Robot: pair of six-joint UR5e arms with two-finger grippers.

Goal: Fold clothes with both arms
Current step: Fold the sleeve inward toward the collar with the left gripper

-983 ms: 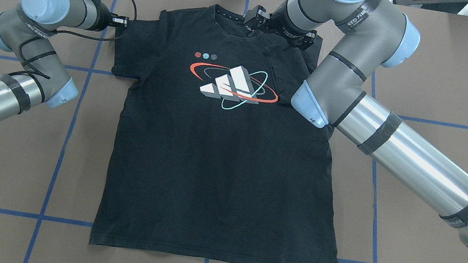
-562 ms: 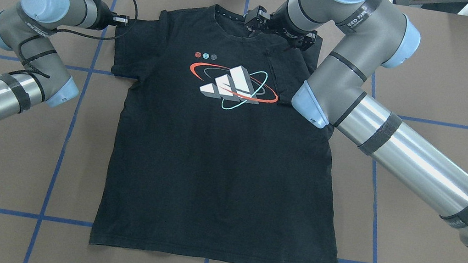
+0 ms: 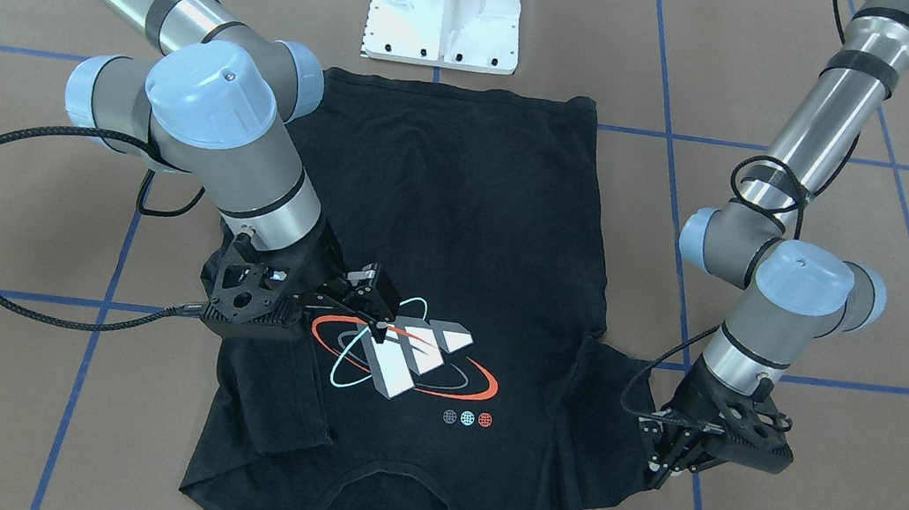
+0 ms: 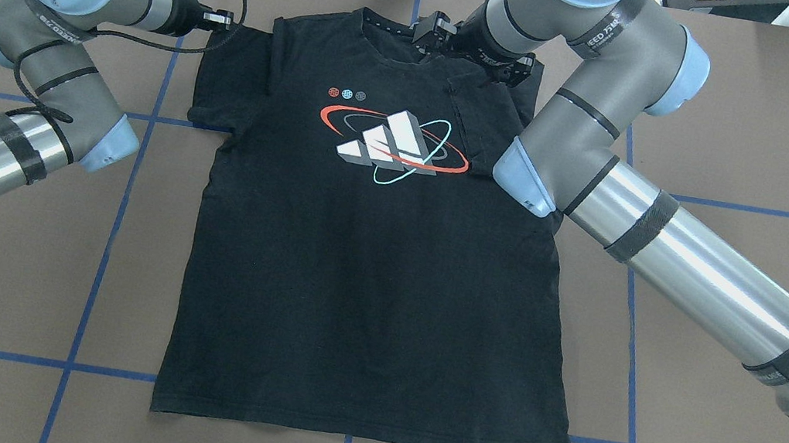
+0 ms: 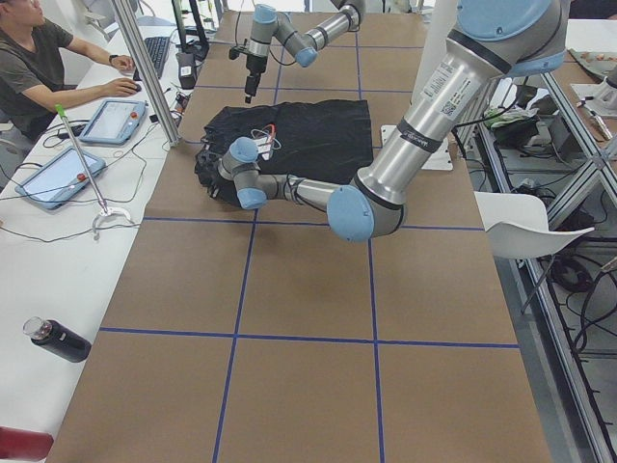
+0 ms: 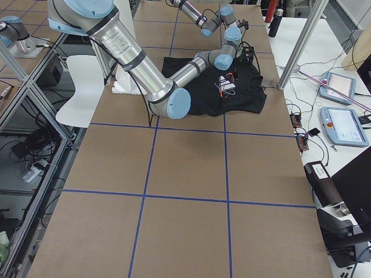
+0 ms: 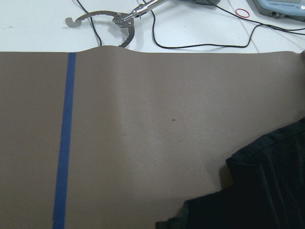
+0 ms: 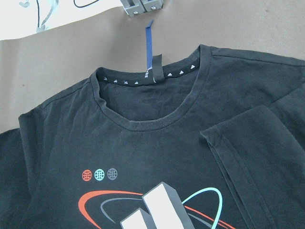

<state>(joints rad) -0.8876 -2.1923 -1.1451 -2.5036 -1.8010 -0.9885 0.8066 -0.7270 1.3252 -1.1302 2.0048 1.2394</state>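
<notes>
Since a second ago the left arm has swung toward the upper left of the overhead view, taking the left gripper [image 3: 661,467] just past the outer corner of the left sleeve [image 4: 232,76]; its fingers are closed and pinch the sleeve's edge. The right gripper [image 3: 378,308] hangs over the chest logo with jaws apart, holding nothing. The black T-shirt [image 4: 369,288] lies flat, centred on the brown table [image 4: 770,113], its right sleeve [image 4: 484,121] folded inward.
</notes>
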